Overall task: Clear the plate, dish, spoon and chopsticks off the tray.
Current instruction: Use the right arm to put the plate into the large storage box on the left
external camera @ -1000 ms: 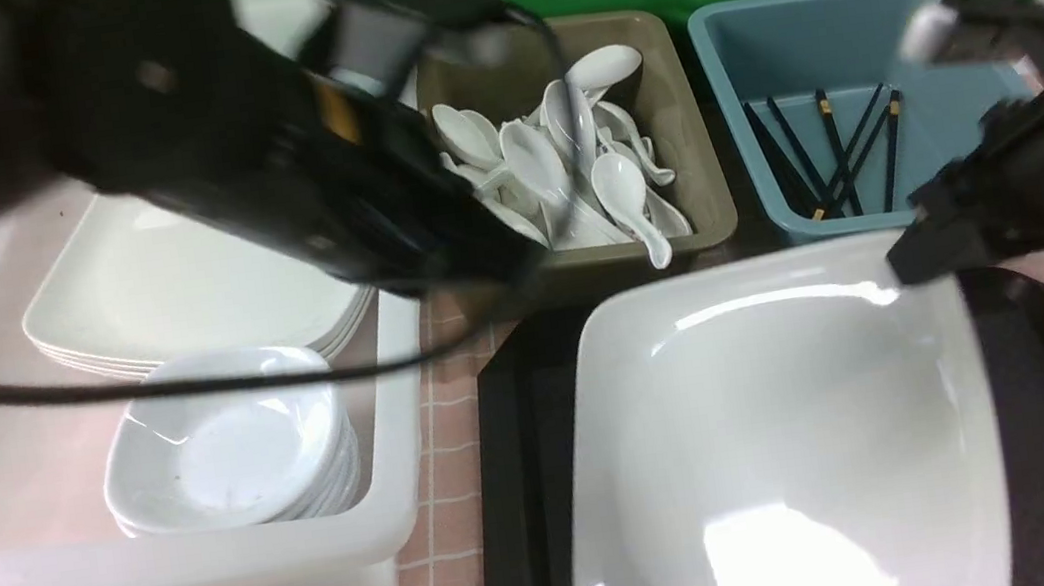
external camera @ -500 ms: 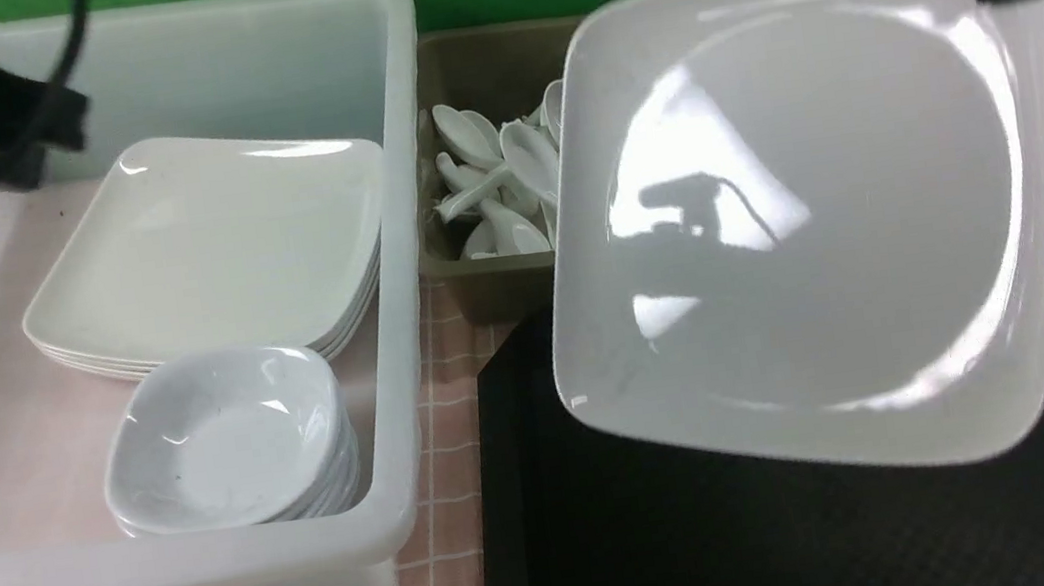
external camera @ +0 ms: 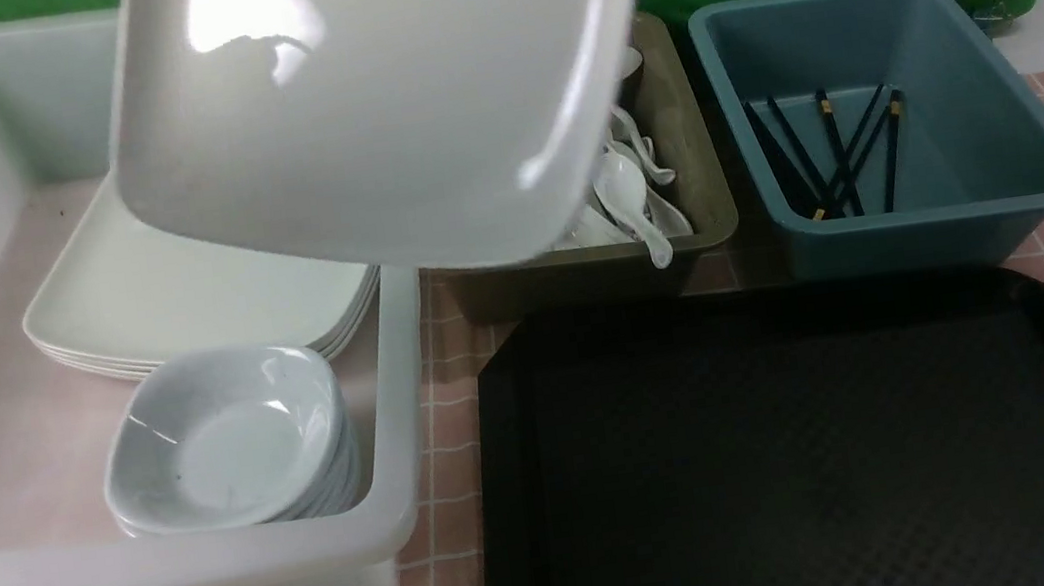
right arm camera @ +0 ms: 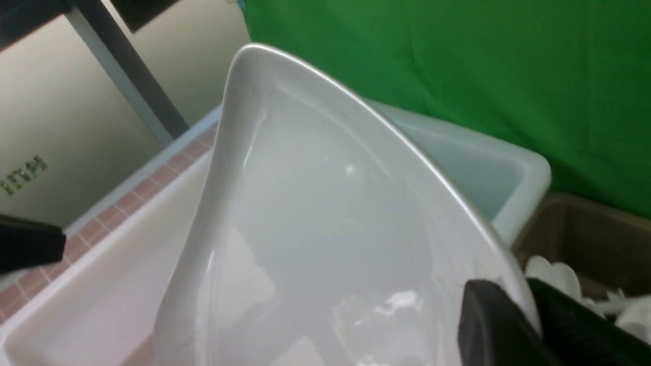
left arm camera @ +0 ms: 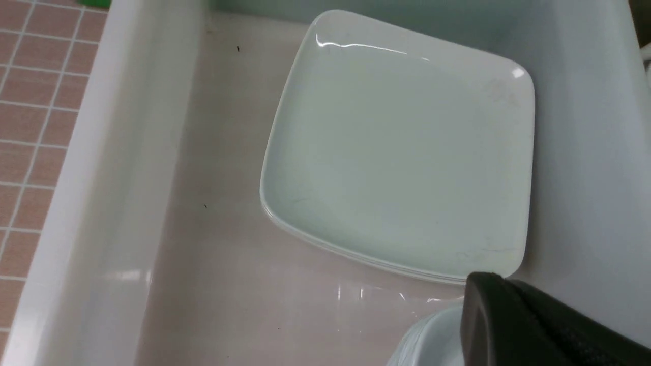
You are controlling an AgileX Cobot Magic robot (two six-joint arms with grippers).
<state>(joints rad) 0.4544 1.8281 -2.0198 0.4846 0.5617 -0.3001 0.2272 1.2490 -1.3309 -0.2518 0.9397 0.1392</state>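
Note:
The large white square plate [external camera: 376, 100] hangs tilted in the air, high above the white tub's right side. In the right wrist view my right gripper [right arm camera: 513, 300] is shut on the plate's [right arm camera: 330, 213] rim, one black finger on each face. The black tray [external camera: 806, 457] lies at the front right with nothing on its visible part. My left gripper [left arm camera: 501, 282] is shut and empty, above the small dishes in the white tub. White spoons [external camera: 629, 188] lie in the olive tub. Black chopsticks [external camera: 827, 157] lie in the blue tub. Neither gripper shows in the front view.
The white tub [external camera: 165, 572] at the left holds a stack of square plates [external camera: 180, 298], also in the left wrist view [left arm camera: 402, 152], and a stack of small dishes [external camera: 229, 442]. The olive tub [external camera: 697, 169] and blue tub [external camera: 957, 74] stand behind the tray.
The plate has gone up off the tray and leftward to above the white tub. Both arms have left the front view.

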